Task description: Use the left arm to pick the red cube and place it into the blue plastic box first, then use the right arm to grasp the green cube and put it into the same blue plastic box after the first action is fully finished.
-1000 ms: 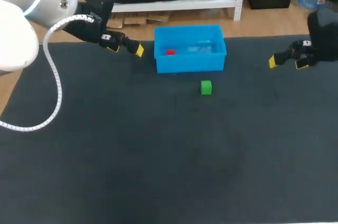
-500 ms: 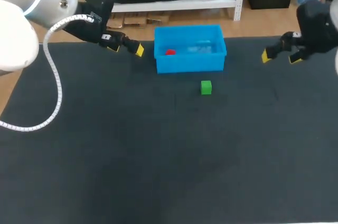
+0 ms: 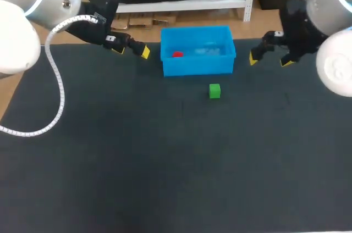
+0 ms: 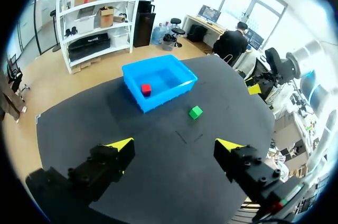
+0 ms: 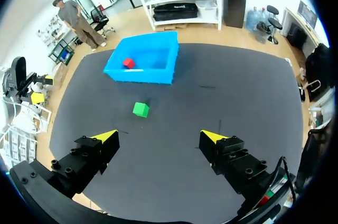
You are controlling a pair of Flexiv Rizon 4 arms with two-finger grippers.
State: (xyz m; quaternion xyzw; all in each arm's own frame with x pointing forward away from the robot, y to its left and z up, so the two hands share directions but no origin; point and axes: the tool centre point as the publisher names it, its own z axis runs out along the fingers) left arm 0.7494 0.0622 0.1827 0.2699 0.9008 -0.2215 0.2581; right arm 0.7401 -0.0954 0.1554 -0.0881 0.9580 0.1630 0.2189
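The red cube (image 3: 177, 54) lies inside the blue plastic box (image 3: 197, 66), toward its left end; the wrist views also show the red cube (image 4: 146, 89) (image 5: 128, 63) in the box (image 4: 170, 92) (image 5: 138, 71). The green cube (image 3: 214, 90) sits on the dark mat just in front of the box, ahead of both grippers (image 4: 196, 112) (image 5: 140, 109). My left gripper (image 3: 131, 49) hangs open and empty to the left of the box. My right gripper (image 3: 269, 58) hangs open and empty to the right of the box, above the mat.
The dark mat (image 3: 165, 156) covers the table, with wide bare room in front of the green cube. A white cable (image 3: 55, 101) hangs from my left arm over the mat's left side.
My right arm has swung left from the table's right edge toward the box, its gripper still open. The left arm and both cubes have not moved.
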